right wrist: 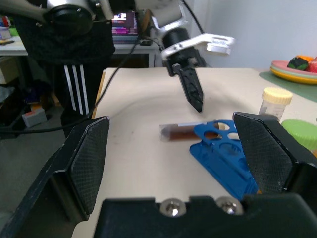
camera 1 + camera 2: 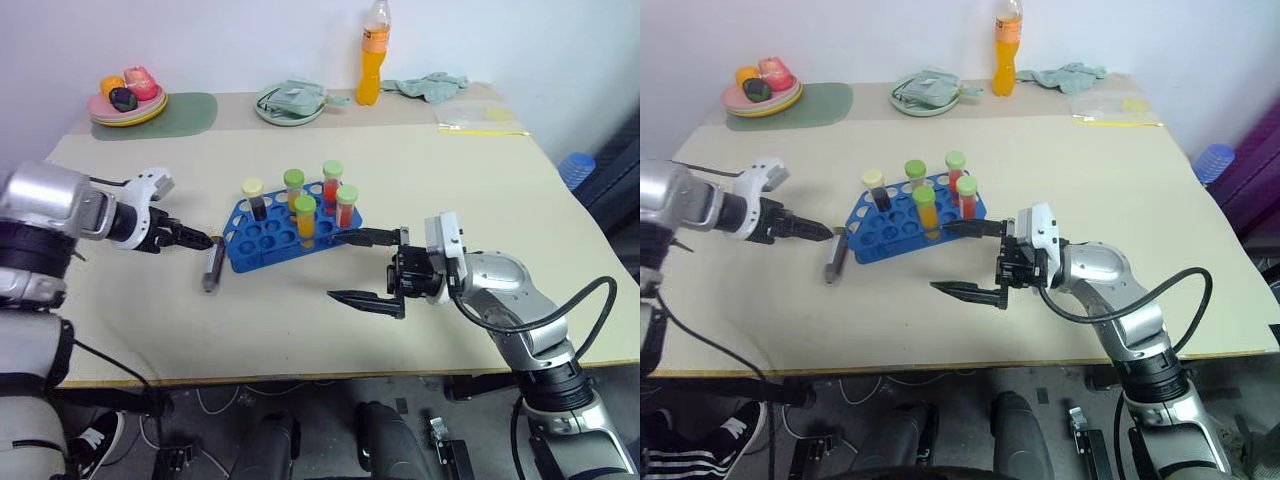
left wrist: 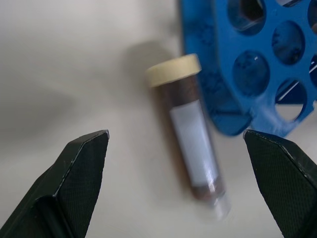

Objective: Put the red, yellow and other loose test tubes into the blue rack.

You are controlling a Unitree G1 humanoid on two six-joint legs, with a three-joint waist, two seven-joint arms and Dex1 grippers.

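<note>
The right gripper [image 2: 366, 268], nearest the camera in the lower centre of the head view, hangs with its fingers spread and holding nothing, just beside the blue rack [image 2: 268, 240], which sits mid-bench with five capped tubes standing in it. At centre left, the left gripper [image 2: 196, 240] is also spread and empty, poised over the one loose tube [image 2: 212, 267] lying on the bench [image 2: 420, 160] against the rack's left edge. It should probably straddle the tube's middle, clear of the rack, before closing.
</note>
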